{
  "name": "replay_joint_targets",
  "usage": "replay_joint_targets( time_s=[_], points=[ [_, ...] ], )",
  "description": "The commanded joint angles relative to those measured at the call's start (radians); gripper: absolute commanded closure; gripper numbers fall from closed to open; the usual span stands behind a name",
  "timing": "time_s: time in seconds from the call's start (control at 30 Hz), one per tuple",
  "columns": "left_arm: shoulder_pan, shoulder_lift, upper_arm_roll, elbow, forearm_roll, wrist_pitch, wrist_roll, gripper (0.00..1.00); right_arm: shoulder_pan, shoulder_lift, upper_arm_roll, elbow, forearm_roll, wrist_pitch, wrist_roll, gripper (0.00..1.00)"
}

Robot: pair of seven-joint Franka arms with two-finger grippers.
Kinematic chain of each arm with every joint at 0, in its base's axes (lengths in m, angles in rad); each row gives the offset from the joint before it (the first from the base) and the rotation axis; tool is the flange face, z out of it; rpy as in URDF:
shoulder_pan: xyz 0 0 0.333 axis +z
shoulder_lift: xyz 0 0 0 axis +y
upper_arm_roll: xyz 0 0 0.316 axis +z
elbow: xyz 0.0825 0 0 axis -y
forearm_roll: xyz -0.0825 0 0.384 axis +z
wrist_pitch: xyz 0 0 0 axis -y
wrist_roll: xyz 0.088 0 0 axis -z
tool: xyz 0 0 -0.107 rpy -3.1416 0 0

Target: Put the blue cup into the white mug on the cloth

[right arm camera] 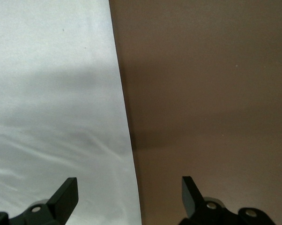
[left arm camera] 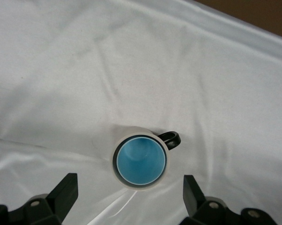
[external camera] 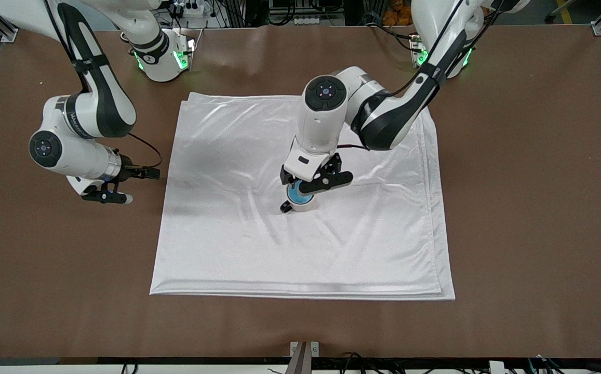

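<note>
glossy wrinkled cloth | tapered blue cup nested in cylindrical white mug | left gripper spread wide, empty, above them, frame center | right gripper spread wide over cloth edge

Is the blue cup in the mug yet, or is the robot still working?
Done: the blue cup sits inside the white mug, which stands on the cloth. In hand: nothing; the left gripper is open above the mug and holds nothing. The right gripper waits open over the cloth's edge. Left: probably just lifting the left arm away.
</note>
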Motion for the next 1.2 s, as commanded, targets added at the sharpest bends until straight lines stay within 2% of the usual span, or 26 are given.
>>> replay_joint_targets(
  time_s=[0.0,0.33,0.47,0.57,0.77,0.97,1.17],
  points=[
    [0.01,-0.087,0.007,-0.014,0.031,-0.072,-0.004,0.0,0.002,-0.09,0.011,-0.047,0.0,-0.035,0.056,0.02],
    [0.06,-0.245,0.004,-0.014,-0.012,-0.256,0.123,0.0,0.013,-0.207,0.013,-0.035,0.003,-0.157,0.076,0.02],
    [0.12,-0.303,0.002,-0.014,-0.05,-0.317,0.226,0.0,0.011,-0.261,0.011,0.002,0.001,-0.253,0.075,0.02],
    [0.159,-0.348,0.002,-0.014,-0.082,-0.347,0.298,0.0,0.011,-0.284,0.006,0.072,0.003,-0.365,0.076,0.02],
    [0.25,-0.415,0.002,-0.014,-0.096,-0.433,0.47,0.0,0.011,-0.281,0.011,0.278,0.006,-0.568,0.076,0.02],
    [0.392,-0.452,0.002,-0.016,-0.153,-0.489,0.645,0.0,0.011,-0.281,0.013,0.42,0.006,-0.647,0.076,0.0],
    [0.468,-0.491,0.004,-0.031,-0.158,-0.523,0.677,0.0,0.013,-0.281,0.016,0.502,0.006,-0.68,0.075,0.0]
  ],
)
